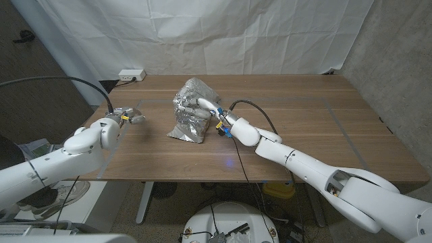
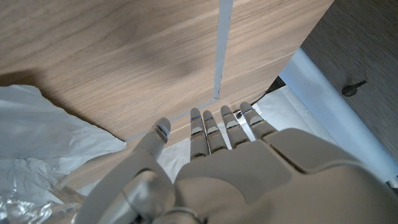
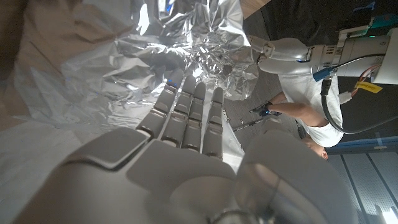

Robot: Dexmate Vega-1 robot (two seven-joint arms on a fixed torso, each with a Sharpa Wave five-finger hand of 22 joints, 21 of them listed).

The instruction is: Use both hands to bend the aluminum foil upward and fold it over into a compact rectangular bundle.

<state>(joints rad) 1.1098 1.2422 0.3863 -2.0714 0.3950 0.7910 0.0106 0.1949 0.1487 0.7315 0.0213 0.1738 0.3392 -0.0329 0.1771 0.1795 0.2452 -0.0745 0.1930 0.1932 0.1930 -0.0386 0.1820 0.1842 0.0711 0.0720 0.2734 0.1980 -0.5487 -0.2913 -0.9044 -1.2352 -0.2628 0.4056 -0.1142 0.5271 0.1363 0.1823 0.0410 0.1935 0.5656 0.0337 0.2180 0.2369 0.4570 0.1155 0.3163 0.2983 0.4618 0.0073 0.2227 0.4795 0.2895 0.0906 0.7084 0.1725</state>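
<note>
2 robot hands: right robot hand [image 1: 204, 106] pressing crumpled foil [image 1: 191, 111], left robot hand [image 1: 128, 116] apart, open, empty.

Crumpled silver aluminum foil bundle [image 1: 191, 111] sitting mid wooden surface [image 1: 304, 128]. Right hand [image 1: 206, 108] lying against its right side; left hand [image 1: 128, 116] sitting well apart, left of it.

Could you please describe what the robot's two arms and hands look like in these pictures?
Both arms are glossy white rounded shells with dark seams at the joints. The left hand and right hand are pale grey, with segmented fingers. A black cable loops to the right wrist, which carries yellow and blue tags; another black cable arcs over the left arm.
</note>
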